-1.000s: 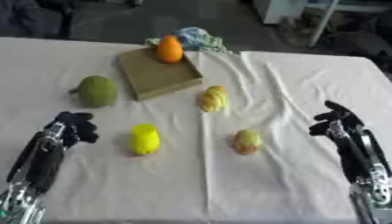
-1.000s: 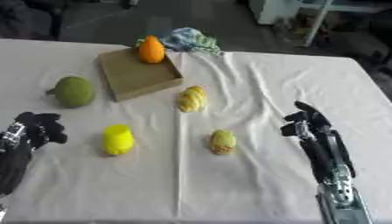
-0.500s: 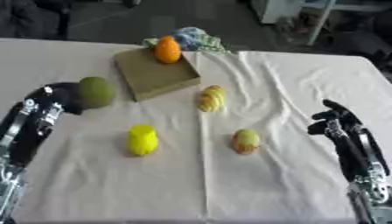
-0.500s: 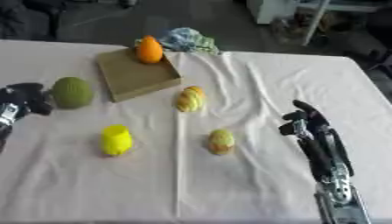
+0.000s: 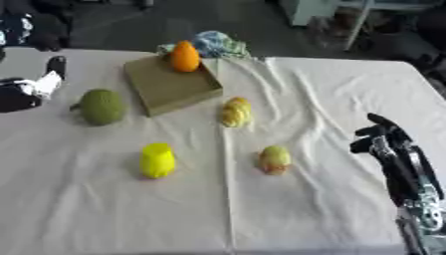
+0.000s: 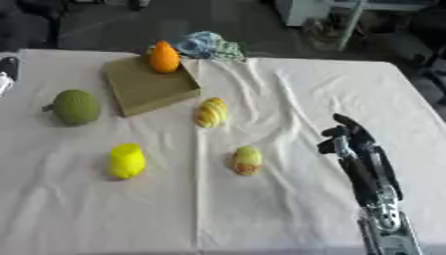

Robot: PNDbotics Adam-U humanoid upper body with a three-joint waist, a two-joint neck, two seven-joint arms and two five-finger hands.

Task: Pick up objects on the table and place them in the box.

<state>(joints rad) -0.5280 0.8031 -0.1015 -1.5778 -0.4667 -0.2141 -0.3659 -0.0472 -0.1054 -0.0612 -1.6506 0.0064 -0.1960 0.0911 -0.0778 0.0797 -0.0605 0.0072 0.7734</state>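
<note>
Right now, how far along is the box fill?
Done: only the orange fruit sits in the box. In hand: nothing; left hand is near the green fruit, right hand idle. Left: green fruit, yellow object, striped yellow fruit, yellow-green fruit.

- You have no text, label, brand, number or sign to read anywhere in these views.
- The box shows you only plain brown faces, with no print that can be made out.
- The white tablecloth carries no lettering.
- The crumpled cloth at the far edge has a coloured pattern, but you cannot read any words on it.
</note>
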